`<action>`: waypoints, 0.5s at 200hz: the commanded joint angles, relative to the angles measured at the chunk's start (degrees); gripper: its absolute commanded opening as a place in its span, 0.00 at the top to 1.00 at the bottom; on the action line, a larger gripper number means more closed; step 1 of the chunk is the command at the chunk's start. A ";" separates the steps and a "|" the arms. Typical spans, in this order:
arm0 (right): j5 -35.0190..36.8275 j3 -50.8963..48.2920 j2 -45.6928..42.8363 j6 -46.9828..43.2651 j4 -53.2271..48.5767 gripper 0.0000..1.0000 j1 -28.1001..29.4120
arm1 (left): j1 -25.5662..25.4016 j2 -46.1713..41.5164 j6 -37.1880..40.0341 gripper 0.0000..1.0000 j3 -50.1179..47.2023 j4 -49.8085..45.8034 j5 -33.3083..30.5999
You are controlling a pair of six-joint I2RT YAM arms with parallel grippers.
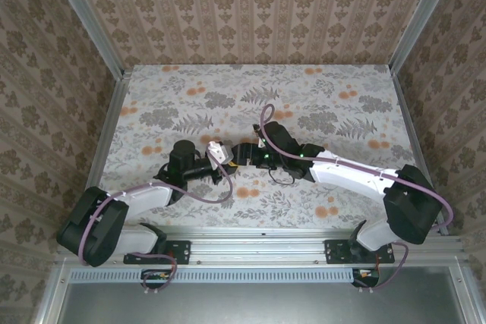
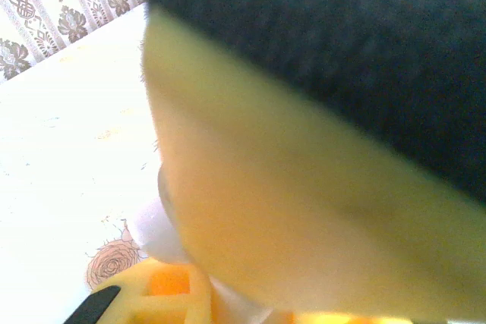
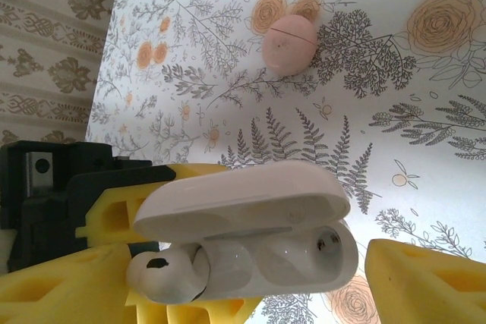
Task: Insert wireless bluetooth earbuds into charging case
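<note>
The white charging case (image 3: 250, 225) hangs above the table with its lid up. One white earbud (image 3: 163, 275) sticks out of the case's left well, while the right well (image 3: 319, 244) is empty. My left gripper (image 1: 213, 155) is shut on the case, its yellow finger (image 3: 114, 206) behind the case. My right gripper (image 3: 247, 282) stands open around the case. Its left finger (image 3: 61, 290) is by the earbud, and its right finger (image 3: 425, 282) is apart from the case. A blurred yellow and black mass blocks the left wrist view, beside a bit of the white case (image 2: 152, 233).
A round pinkish disc (image 3: 288, 43) lies on the floral table (image 1: 304, 96) beyond the case. Patterned walls (image 1: 250, 13) with metal posts close in the back and both sides. Both arms meet near the table's middle front.
</note>
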 commanded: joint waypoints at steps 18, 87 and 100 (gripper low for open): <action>1.73 -1.71 -3.21 -1.34 -2.00 0.19 0.03 | 0.28 -1.48 -0.43 0.99 1.75 0.68 0.12; 0.41 -3.29 -3.66 -0.65 -2.76 0.22 -0.05 | 0.54 -1.82 -0.50 0.99 1.71 0.60 0.14; 1.08 -3.58 -3.94 -0.45 -3.44 0.22 -0.10 | 0.63 -1.91 -0.50 0.99 1.59 0.57 0.14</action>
